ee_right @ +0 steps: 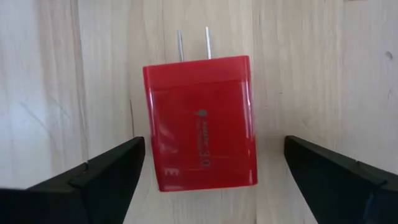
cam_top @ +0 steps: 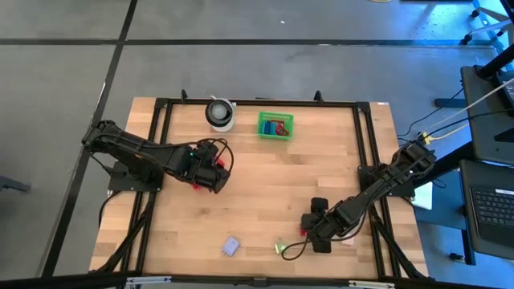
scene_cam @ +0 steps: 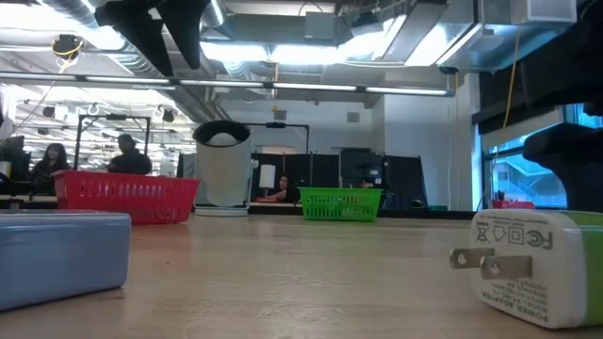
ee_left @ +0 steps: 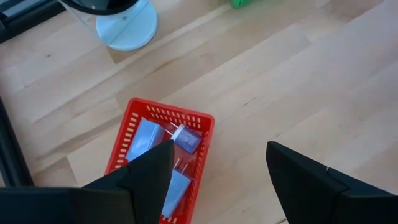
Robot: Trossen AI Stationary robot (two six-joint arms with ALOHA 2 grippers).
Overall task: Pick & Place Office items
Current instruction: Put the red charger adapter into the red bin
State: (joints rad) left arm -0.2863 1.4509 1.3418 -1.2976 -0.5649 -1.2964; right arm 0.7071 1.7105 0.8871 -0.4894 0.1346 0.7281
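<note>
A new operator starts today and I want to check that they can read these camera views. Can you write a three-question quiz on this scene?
1. True or false: the right end effector is shut on the red adapter.
2. What lies in the red basket below the left end effector? A) nothing B) lavender-blue pieces C) green pieces
3. Fill in: the red adapter shows ___ metal prongs.
Key: 1 false, it is open, with the adapter lying between its fingers. 2 B. 3 two.

The high view looks straight down on the whole counter, the low view skims level across it, the right wrist view hovers close above its wood, the left one higher up.
</note>
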